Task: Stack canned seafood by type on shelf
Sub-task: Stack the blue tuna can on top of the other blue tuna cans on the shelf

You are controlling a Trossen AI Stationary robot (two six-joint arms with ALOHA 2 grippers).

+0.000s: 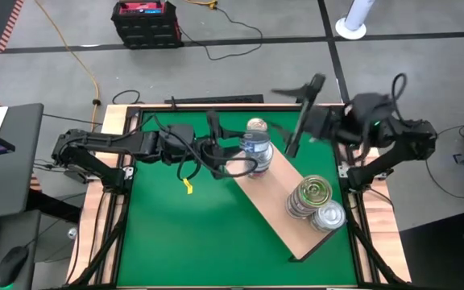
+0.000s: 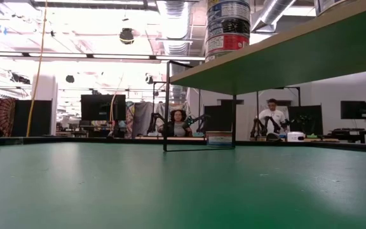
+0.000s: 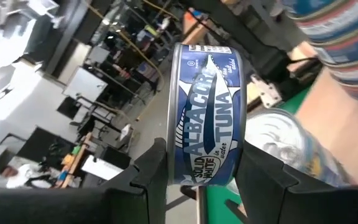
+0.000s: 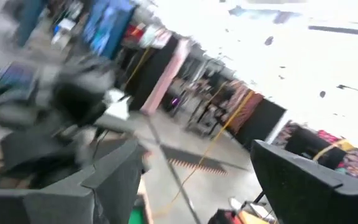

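Note:
A blue-labelled tuna tin (image 3: pixel 207 106) sits in my left gripper (image 3: pixel 207 177), shut on it above the green mat. In the high view this gripper (image 1: pixel 230 166) is just left of a stack of bluish tins (image 1: pixel 256 147) standing on the far-left end of the shelf (image 1: pixel 276 213), a light-wood board lying aslant. Two more stacks of canned seafood, gold-lidded (image 1: pixel 308 196) and silver-lidded (image 1: pixel 329 216), stand on its near-right end. My right gripper (image 1: pixel 296 121) hangs raised beyond the shelf, open and holding nothing (image 4: pixel 210 186). My left gripper pinches the tuna tin between its two fingers, one finger (image 3: pixel 145 174) on each flat end, so the labelled side wall (image 3: pixel 204 155) faces the wrist camera. The fingers come level from the table's left. The tin is lifted clear and held upright.
A small yellow tag hangs from my left arm's cable. Free mat lies near and left of the shelf. In the low view the shelf (image 2: pixel 297 57) stands raised over the mat on a thin frame (image 2: pixel 199 147). People sit far off in the room.

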